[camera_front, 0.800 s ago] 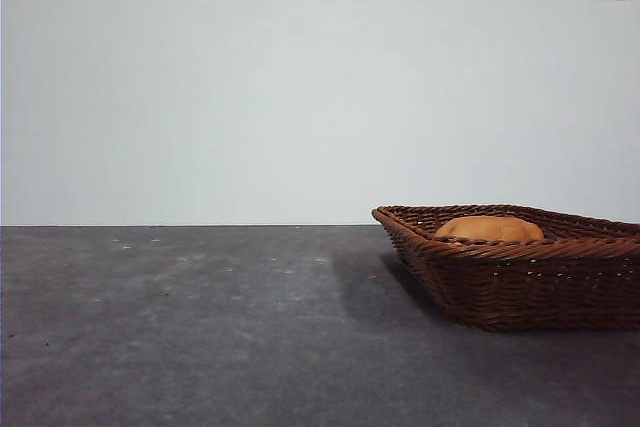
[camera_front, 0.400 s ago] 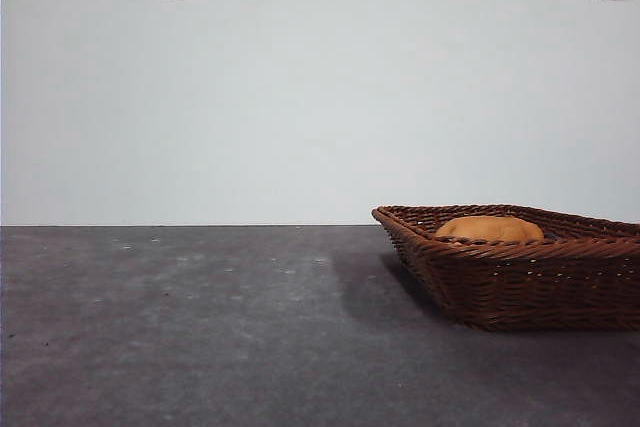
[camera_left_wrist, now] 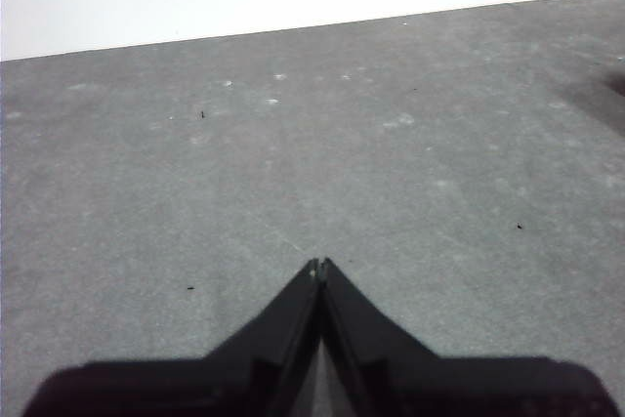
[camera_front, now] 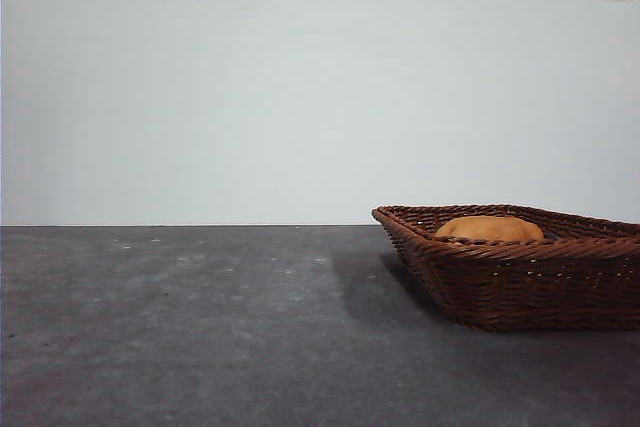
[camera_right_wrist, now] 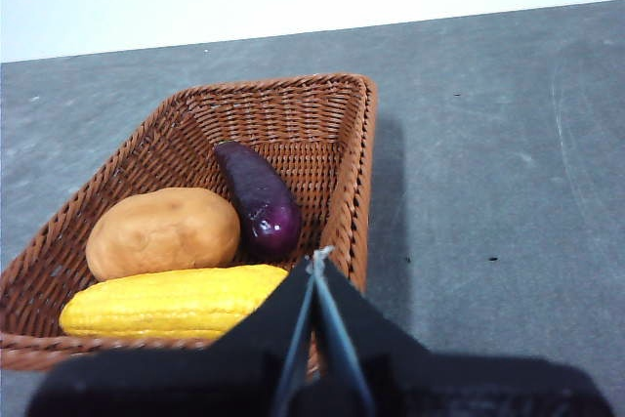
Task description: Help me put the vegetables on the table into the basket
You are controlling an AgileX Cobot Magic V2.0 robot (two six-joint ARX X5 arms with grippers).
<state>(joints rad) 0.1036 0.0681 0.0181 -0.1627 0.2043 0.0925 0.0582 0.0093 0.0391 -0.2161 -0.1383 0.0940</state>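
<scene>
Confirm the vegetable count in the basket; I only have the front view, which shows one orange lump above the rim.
Observer: Three. The right wrist view shows the potato, corn cob and eggplant all inside the basket.
Operator: Tell me where the corn lies.
Observer: Along one wall, beside the potato.
Operator: Report the grippers.
Observer: The right gripper is above the basket's rim, shut and holding nothing. The left gripper is shut over bare table.

L tool (camera_left_wrist: 319, 263): jaws closed, empty | R tool (camera_right_wrist: 318, 259): jaws closed, empty
</scene>
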